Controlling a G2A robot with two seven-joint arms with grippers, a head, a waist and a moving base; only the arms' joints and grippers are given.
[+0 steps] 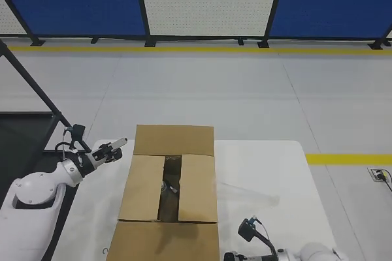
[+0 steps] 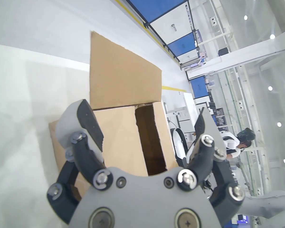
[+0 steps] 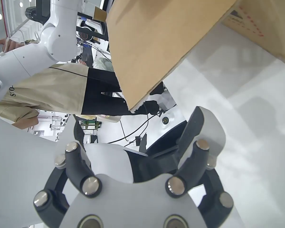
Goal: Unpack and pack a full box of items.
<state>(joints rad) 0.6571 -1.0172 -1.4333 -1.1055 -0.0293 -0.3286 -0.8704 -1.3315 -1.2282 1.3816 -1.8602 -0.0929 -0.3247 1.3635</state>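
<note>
A brown cardboard box (image 1: 168, 189) stands in the middle of the white table (image 1: 268, 176). Its far flap (image 1: 174, 139) and near flap (image 1: 163, 241) lie folded outward. The two side flaps are almost closed, and a narrow gap (image 1: 171, 188) between them shows dim items inside. My left gripper (image 1: 116, 148) hovers just off the box's far left corner, open and empty. In the left wrist view the box (image 2: 118, 131) lies just beyond the open left gripper (image 2: 144, 122). My right gripper (image 3: 137, 126) is open and empty, low beside the near flap (image 3: 156, 36) at the box's near right corner.
A black metal frame (image 1: 26, 78) stands on the floor left of the table. The table to the right of the box is bare. Blue and white partition panels (image 1: 209, 16) close off the far side of the floor.
</note>
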